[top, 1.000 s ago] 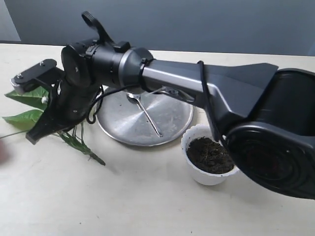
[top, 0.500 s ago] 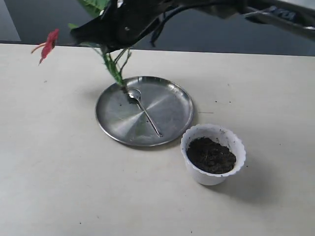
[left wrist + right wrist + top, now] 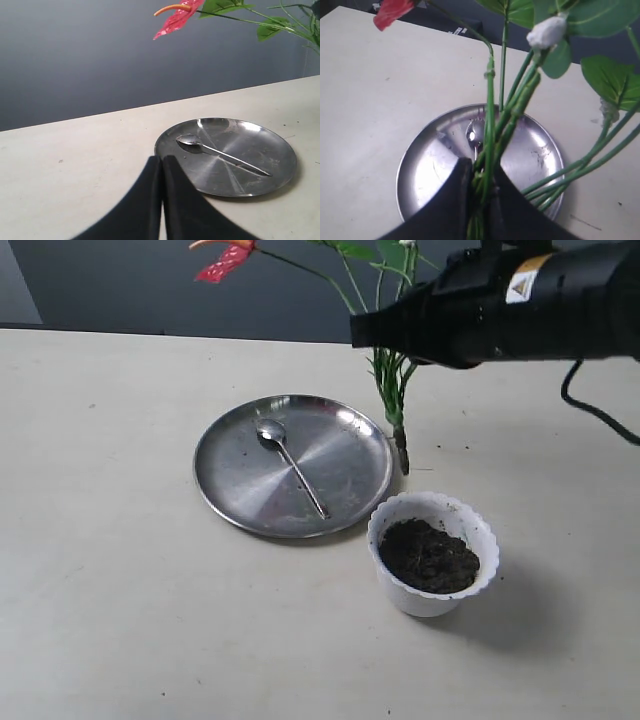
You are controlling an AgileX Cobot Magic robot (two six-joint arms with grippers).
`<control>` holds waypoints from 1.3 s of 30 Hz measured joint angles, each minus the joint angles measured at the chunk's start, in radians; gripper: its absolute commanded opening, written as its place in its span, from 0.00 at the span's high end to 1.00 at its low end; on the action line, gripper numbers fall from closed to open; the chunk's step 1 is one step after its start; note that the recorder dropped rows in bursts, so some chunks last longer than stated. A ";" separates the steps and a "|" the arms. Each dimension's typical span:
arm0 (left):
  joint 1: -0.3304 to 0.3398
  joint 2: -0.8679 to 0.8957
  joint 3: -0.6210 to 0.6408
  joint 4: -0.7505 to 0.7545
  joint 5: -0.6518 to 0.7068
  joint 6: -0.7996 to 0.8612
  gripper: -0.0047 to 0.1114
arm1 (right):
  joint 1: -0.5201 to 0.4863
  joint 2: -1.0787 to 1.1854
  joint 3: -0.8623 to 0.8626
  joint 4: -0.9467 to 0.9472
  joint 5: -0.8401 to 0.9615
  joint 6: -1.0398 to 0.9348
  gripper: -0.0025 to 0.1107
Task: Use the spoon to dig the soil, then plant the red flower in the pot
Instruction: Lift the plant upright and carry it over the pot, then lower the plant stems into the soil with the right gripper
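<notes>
1. Nearest in the exterior view is the pot, its soil lying uneven and hollowed, so we judge the digging done.
2. Just beyond it, almost touching, the plate carries the spoon, bowl away from the pot, and no claw is on it.
3. Behind the plate's rim the flower hangs upright, stem end in the air well above the table, probably so it can go into the soil stem first.
4. Our right gripper is clamped on the bundled stems, fingers pressed in from both sides; the red bloom leans out far over the plate.
5. Our left gripper carries nothing, its fingers pressed together, high over the table short of the plate.
6. The table is pale, matte and lightly speckled; a dark grey wall closes the room behind, though little else of it shows.
</notes>
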State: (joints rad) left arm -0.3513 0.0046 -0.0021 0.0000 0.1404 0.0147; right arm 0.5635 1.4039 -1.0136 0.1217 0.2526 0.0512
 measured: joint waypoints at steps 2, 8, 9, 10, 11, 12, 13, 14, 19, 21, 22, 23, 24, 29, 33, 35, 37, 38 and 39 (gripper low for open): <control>0.000 0.000 0.000 0.000 0.000 0.000 0.95 | 0.000 -0.029 0.071 0.000 -0.051 0.002 0.98; 0.000 0.000 0.000 0.000 0.000 0.000 0.95 | 0.000 -0.076 0.303 0.017 -0.301 0.029 0.98; 0.000 0.000 0.000 0.000 0.000 0.000 0.95 | 0.000 -0.080 0.331 0.023 -0.347 0.029 0.98; 0.000 0.000 0.000 0.000 0.000 0.000 0.95 | 0.000 -0.082 0.369 0.031 -0.414 0.031 0.98; 0.000 0.000 0.000 0.000 0.000 0.000 0.95 | 0.000 -0.082 0.392 0.036 -0.467 0.031 0.98; 0.000 0.000 0.000 0.000 0.000 0.000 0.95 | 0.000 -0.082 0.420 0.038 -0.515 0.031 0.98; 0.000 0.000 0.000 0.000 0.000 0.000 0.95 | 0.000 -0.083 0.448 0.040 -0.558 0.029 0.98; 0.000 0.000 0.000 0.000 0.000 0.000 0.95 | 0.000 -0.083 0.468 0.046 -0.588 0.021 0.98; 0.000 0.000 0.000 0.000 0.000 0.000 0.95 | 0.000 -0.085 0.591 0.062 -0.741 -0.034 0.98; 0.000 0.000 0.000 0.000 0.000 0.000 0.95 | 0.000 -0.085 0.637 0.064 -0.803 -0.043 0.98; 0.000 0.000 0.000 0.000 0.000 0.000 0.95 | 0.000 -0.087 0.665 0.064 -0.844 -0.045 0.98; 0.000 0.000 0.000 0.000 0.000 0.000 0.95 | 0.000 -0.087 0.686 0.064 -0.884 -0.051 0.98; 0.000 0.000 0.000 0.000 0.000 0.000 0.95 | 0.000 -0.087 0.712 0.064 -0.921 -0.051 0.98; 0.000 0.000 0.000 0.000 0.000 0.000 0.95 | 0.000 -0.088 0.785 0.022 -1.021 -0.023 0.98; 0.000 0.000 0.000 0.000 0.000 0.000 0.95 | 0.000 -0.088 0.789 -0.053 -1.100 -0.007 0.98; 0.000 0.000 0.000 0.000 0.000 0.000 0.95 | 0.000 -0.088 0.789 -0.071 -1.122 -0.008 0.98; 0.000 0.000 0.000 0.000 0.000 0.000 0.95 | 0.000 -0.086 0.789 -0.081 -1.128 -0.017 0.98; 0.000 0.000 0.000 0.000 0.000 0.000 0.95 | 0.000 -0.080 0.791 -0.085 -1.133 -0.030 0.98; 0.000 0.000 0.000 0.000 0.000 0.000 0.95 | 0.000 -0.071 0.791 -0.087 -1.140 -0.040 0.98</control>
State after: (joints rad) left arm -0.3513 0.0046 -0.0021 0.0000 0.1404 0.0147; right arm 0.5635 1.3331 -0.2228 0.0347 -0.8878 0.0108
